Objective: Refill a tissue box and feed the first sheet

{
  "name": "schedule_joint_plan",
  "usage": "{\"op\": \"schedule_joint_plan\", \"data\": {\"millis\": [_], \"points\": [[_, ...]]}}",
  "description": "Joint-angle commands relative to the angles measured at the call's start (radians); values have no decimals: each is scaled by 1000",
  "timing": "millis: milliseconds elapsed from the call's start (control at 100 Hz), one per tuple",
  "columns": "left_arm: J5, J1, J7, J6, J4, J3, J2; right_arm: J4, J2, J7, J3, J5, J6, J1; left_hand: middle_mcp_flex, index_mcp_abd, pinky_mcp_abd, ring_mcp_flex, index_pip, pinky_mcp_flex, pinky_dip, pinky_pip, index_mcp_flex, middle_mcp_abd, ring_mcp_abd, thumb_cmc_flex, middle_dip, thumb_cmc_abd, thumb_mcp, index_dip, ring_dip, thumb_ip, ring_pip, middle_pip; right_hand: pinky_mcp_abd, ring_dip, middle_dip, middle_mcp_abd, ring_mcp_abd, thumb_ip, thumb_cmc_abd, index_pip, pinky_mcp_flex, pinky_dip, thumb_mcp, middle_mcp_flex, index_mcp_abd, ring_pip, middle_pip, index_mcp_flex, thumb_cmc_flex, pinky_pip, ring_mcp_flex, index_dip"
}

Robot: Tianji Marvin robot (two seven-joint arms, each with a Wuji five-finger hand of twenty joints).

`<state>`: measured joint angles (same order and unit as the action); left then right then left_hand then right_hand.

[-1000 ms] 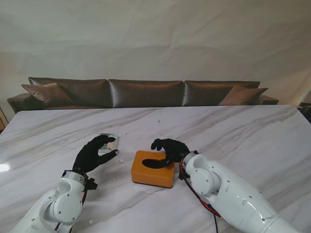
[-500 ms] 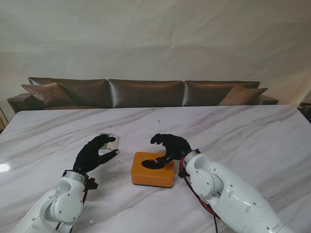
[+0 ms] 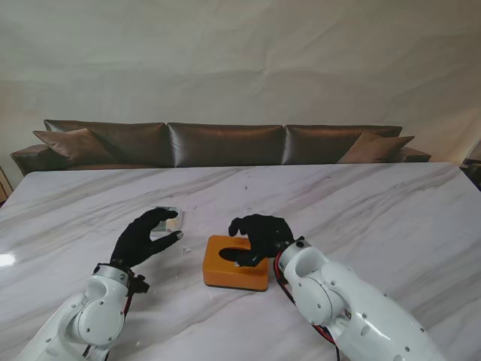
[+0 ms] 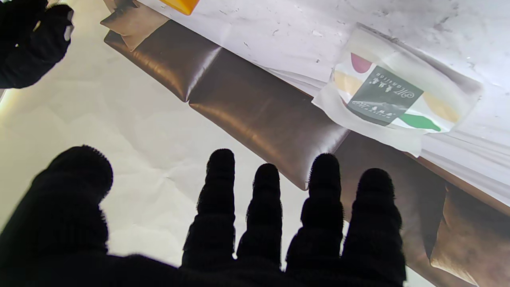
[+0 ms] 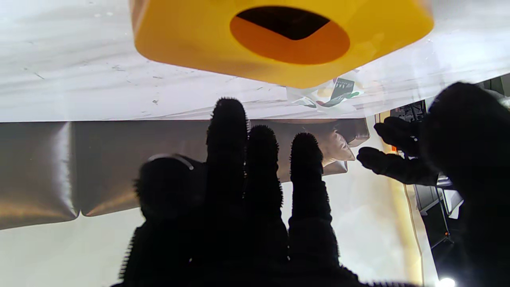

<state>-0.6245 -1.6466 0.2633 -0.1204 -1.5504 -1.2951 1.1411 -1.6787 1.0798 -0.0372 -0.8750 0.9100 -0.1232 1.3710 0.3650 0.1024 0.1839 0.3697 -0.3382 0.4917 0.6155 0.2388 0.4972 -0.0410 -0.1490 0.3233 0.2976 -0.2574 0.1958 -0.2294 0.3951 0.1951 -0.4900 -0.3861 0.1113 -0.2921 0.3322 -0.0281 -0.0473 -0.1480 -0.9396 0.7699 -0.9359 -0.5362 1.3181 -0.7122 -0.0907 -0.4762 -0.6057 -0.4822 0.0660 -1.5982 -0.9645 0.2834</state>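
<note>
Nearest the robot on the marble table point(image 3: 391, 203), the orange tissue box point(image 3: 236, 262) lies with its long axis running left to right. The right hand point(image 3: 259, 235) hovers over its oval opening with fingers spread, holding nothing; compared with a second ago it has lifted out of the slot and shifted slightly left. Farther off, the tissue pack point(image 3: 168, 219) lies just beyond the left hand point(image 3: 144, 238), which is also open and is the nearer hand to it.

The tissue box point(image 3: 236, 262) is orange-yellow with a dark oval opening. Beside it, the tissue pack point(image 4: 394, 95) is white with a grey-green label and red, yellow and green patches. Under both, the table point(image 3: 361, 203) is white marble with grey veins.
</note>
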Motion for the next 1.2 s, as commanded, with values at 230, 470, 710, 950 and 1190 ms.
{"op": "schedule_joint_plan", "data": {"millis": [230,470,710,950,1190], "points": [[12,-28,6,-26,4,-14,6,-20,-5,-25,60,60,-41,17,13,-18,-37,25,-6,1,14,-1676,15,4,20,-6,12,31,-5,-17,8,30,7,-5,191,56,-11,12,18,-22,-36,9,-99,20,15,-63,-6,84,20,-40,-30,-93,-69,12],[9,-43,11,-39,-2,-29,6,-13,-6,-39,101,65,-83,3,20,-20,-38,27,-6,1,14,-1676,16,7,18,-5,13,30,-6,-17,8,30,6,-8,197,65,-13,22,21,-20,-29,8,-122,23,15,-76,6,98,23,-45,-24,-99,-92,12],[6,-59,7,-52,-11,-46,4,-2,-3,-39,128,51,-111,-3,22,-21,-39,28,-6,2,14,-1677,17,8,19,-4,14,30,-7,-17,8,30,7,-8,195,69,-14,20,24,-18,-23,8,-124,24,12,-76,5,103,26,-43,-21,-104,-99,13],[8,-66,10,-60,-9,-51,5,20,0,-37,146,31,-126,-13,23,-22,-39,29,-9,2,13,-1677,21,7,20,-4,15,30,-7,-19,8,30,6,-9,202,65,-12,23,29,-17,-24,8,-137,25,11,-77,9,92,24,-41,-21,-115,-113,14],[9,-67,8,-61,-6,-51,4,46,3,-18,171,30,-133,-28,24,-21,-40,30,-15,1,13,-1677,22,7,20,-5,15,30,-8,-22,8,30,7,-10,215,57,-11,24,33,-18,-29,12,-166,27,14,-90,8,66,21,-51,-22,-135,-140,16]]}}
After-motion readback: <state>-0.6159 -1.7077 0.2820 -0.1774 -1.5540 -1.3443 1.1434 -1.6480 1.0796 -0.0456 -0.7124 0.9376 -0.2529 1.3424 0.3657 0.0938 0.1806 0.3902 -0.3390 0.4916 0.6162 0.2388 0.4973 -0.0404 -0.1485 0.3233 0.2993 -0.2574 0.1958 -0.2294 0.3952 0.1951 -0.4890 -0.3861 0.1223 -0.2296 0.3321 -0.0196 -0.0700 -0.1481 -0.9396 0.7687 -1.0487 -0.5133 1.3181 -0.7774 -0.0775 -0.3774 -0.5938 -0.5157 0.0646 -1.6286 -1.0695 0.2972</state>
